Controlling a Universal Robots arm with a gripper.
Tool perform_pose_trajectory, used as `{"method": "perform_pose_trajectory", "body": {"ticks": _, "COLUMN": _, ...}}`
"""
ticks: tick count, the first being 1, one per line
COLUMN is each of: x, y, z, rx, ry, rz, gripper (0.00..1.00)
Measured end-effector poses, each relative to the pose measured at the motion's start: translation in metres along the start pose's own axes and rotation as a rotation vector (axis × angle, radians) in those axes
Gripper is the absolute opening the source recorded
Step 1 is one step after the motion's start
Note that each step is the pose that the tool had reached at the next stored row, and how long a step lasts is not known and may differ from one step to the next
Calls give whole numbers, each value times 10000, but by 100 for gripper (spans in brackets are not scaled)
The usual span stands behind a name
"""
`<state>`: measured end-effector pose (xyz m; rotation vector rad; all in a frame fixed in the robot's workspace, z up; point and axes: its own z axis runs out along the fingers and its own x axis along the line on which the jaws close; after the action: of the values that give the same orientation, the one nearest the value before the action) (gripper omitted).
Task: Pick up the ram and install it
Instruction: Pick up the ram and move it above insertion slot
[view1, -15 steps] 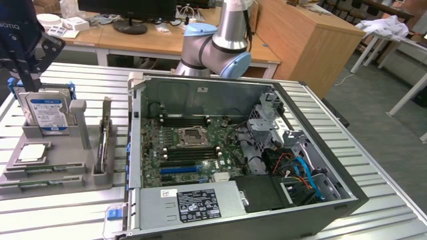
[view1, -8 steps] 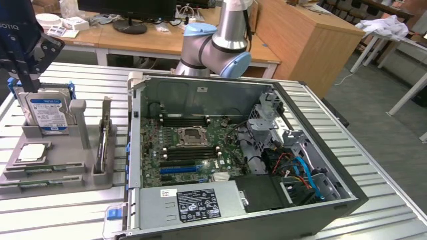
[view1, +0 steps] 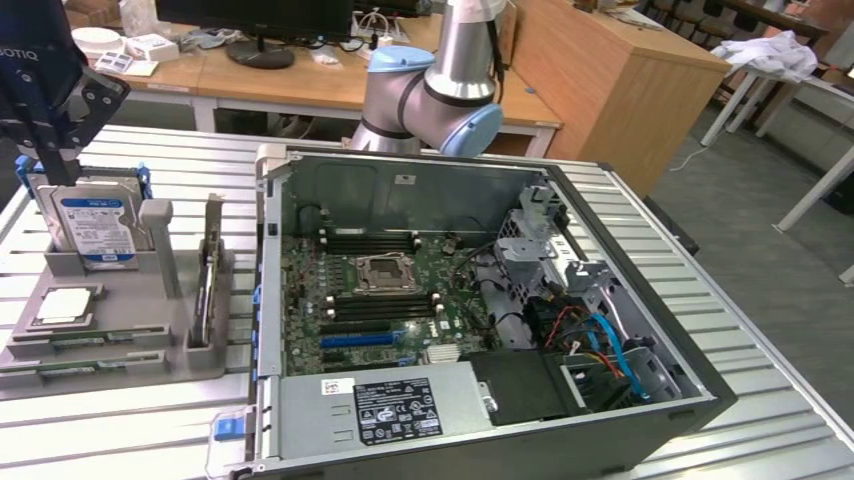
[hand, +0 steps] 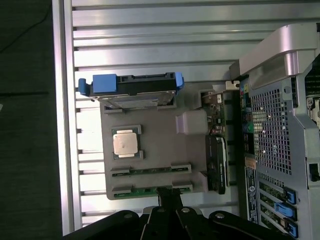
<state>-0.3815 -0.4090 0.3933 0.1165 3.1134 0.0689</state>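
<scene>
- Looking past the gripper (hand: 169, 194), closest to the wrist camera, jaws pressed together into one narrow dark tip.
- Lining that tip up, in the wrist view, with the holder edge beside the outer ram stick (hand: 145, 190).
- Finding this outer ram stick (view1: 67, 369) standing on its long edge in the last slot of the gray holder (hand: 160, 140), green edge showing.
- Spotting the inner ram stick (hand: 150, 171) standing parallel in the next slot, just beside the first.
- Passing on to the square silver-topped processor (hand: 125, 143) sitting in its recess, between the ram sticks and the hard drive (view1: 88, 225).
- Noting the hard drive standing upright at the holder's other end, blue label facing out.
- Noting a dark card (hand: 217, 165) standing on edge along the holder's side nearest the computer case (view1: 694, 385).
- Seeing, in the exterior view, the gripper (view1: 60, 150) hanging raised over the hard-drive end, well apart from both ram sticks.
- Finding the case lying open on the ribbed metal table (view1: 160, 430), to the exterior view's right of the holder.
- Showing inside it the motherboard (view1: 400, 320) with long dark slots on either side of the socket (view1: 380, 270).
- Catching the arm (view1: 447, 95) rising behind the case.
</scene>
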Motion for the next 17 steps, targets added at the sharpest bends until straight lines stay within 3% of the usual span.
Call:
{"method": "perform_pose_trajectory", "body": {"ticks": 12, "x": 0, "y": 0, "z": 0, "rx": -8, "ry": 16, "rz": -360, "gripper": 11}}
{"method": "perform_pose_trajectory", "body": {"ticks": 16, "x": 0, "y": 0, "z": 0, "rx": -16, "ry": 32, "rz": -697, "gripper": 11}}
{"method": "perform_pose_trajectory", "body": {"ticks": 17, "x": 0, "y": 0, "z": 0, "rx": -25, "ry": 49, "rz": -1066, "gripper": 11}}
